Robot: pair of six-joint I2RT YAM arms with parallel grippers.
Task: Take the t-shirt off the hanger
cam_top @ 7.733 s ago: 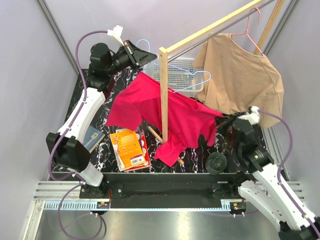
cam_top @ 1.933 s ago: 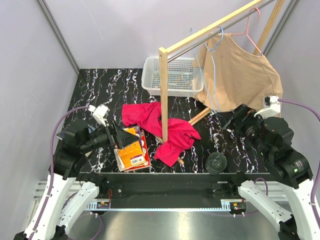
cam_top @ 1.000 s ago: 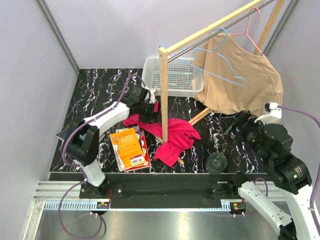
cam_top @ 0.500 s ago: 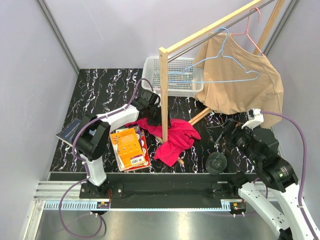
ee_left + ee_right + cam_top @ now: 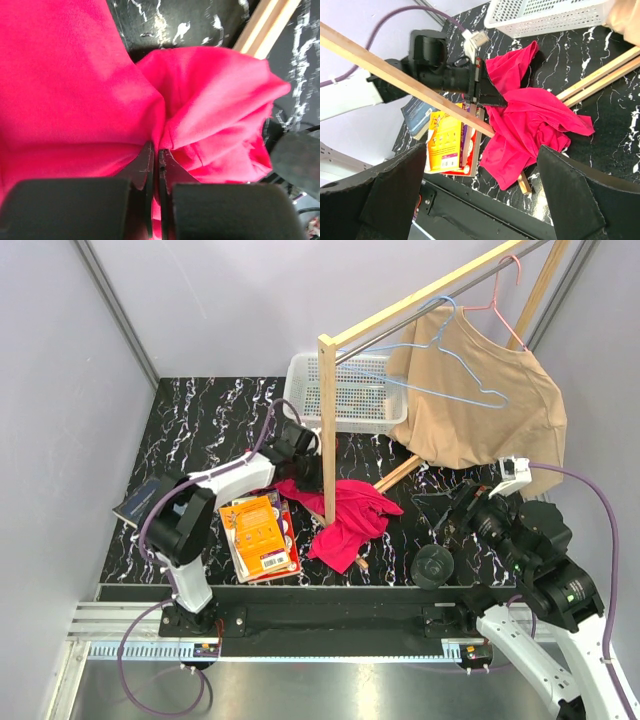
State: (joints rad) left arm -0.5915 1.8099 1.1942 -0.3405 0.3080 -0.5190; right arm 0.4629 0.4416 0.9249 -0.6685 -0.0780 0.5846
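A red t-shirt [image 5: 350, 505] lies crumpled on the black marbled table around the foot of the wooden post [image 5: 327, 430], off any hanger. My left gripper [image 5: 303, 462] is low at the shirt's upper left edge. In the left wrist view it [image 5: 155, 150] is shut, pinching a fold of the red t-shirt [image 5: 210, 100]. A bare blue hanger [image 5: 440, 350] hangs on the rail. My right gripper [image 5: 448, 508] hovers to the right of the shirt, open and empty [image 5: 481, 150], looking down on the red t-shirt [image 5: 530, 120].
A tan t-shirt [image 5: 490, 410] hangs on a pink hanger [image 5: 505, 285] at the right end of the rail. A white basket [image 5: 345, 415] stands behind the post. Books [image 5: 262, 535] lie front left, a dark book [image 5: 140, 502] farther left, a black round object [image 5: 433, 565] front right.
My left gripper has closed on a fold of the red t-shirt near the post. The blue hanger has swung on the rail. My right arm has shifted slightly forward.
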